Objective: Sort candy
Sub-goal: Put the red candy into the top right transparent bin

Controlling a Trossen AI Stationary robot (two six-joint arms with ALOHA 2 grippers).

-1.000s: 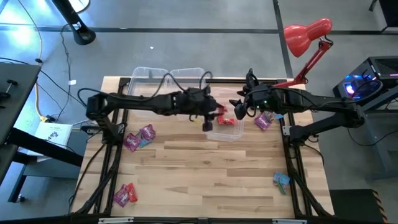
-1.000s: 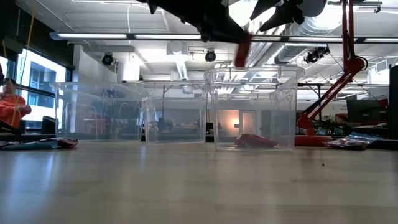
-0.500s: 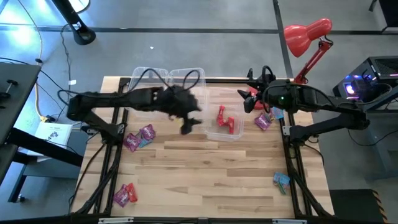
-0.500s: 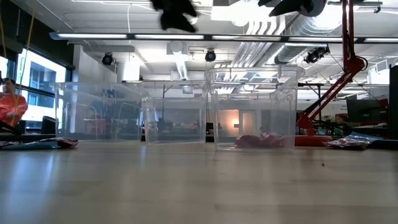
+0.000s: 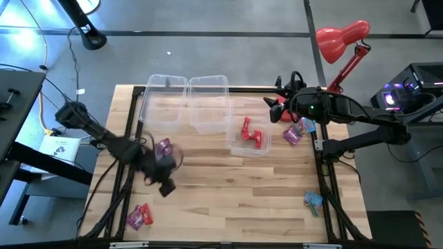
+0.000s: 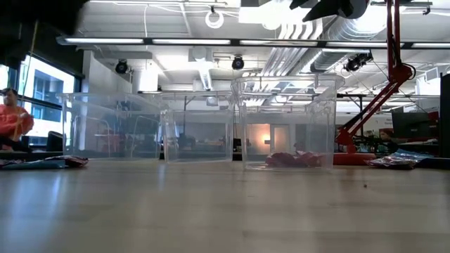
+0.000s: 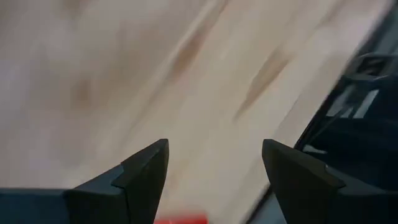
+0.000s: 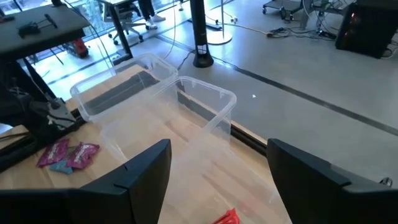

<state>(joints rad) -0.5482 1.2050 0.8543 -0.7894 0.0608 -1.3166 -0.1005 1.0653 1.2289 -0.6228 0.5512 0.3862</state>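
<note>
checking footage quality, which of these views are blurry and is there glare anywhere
Left wrist view: tabletop smeared by motion blur. High view: left hand blurred, rest sharp. Low view: ceiling lights glare brightly, clear bins crisp. Right wrist view: mostly sharp.

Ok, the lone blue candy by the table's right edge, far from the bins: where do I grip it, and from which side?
Grip the blue candy across its middle, coming straight down from above. It lies flat on the table with nothing touching it, so the fingers have room on either side. The open right gripper is probably the nearer one.
</note>
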